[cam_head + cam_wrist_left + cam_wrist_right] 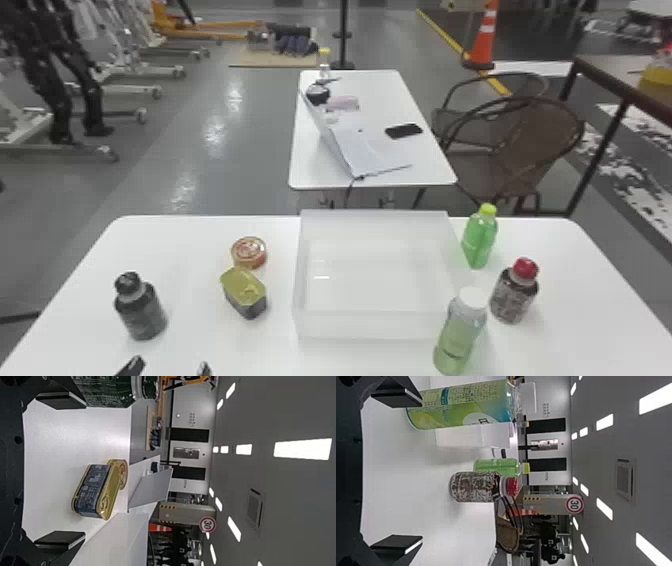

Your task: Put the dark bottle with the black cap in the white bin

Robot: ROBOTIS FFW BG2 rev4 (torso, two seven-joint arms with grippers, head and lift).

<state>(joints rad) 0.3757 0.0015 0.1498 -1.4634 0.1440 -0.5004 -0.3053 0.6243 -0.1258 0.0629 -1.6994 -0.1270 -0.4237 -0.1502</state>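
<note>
The dark bottle with the black cap [141, 310] stands upright at the table's left side. My left gripper [165, 369] is at the bottom edge, nearer than the bottle and a bit to its right. In the left wrist view, my left gripper [61, 471] is open with nothing between its fingers, and the dark bottle [107, 391] is beyond one finger. The white bin [375, 326] stands mid-table. In the right wrist view, my right gripper [397, 471] is open and empty, with a green-labelled bottle near one finger.
Left of the bin sit a gold-lidded tin [244, 290] and a round can [249, 252]. Along its right are a green bottle [480, 237], a red-capped bottle [515, 292] and a white-capped bottle [459, 335] by the near right corner.
</note>
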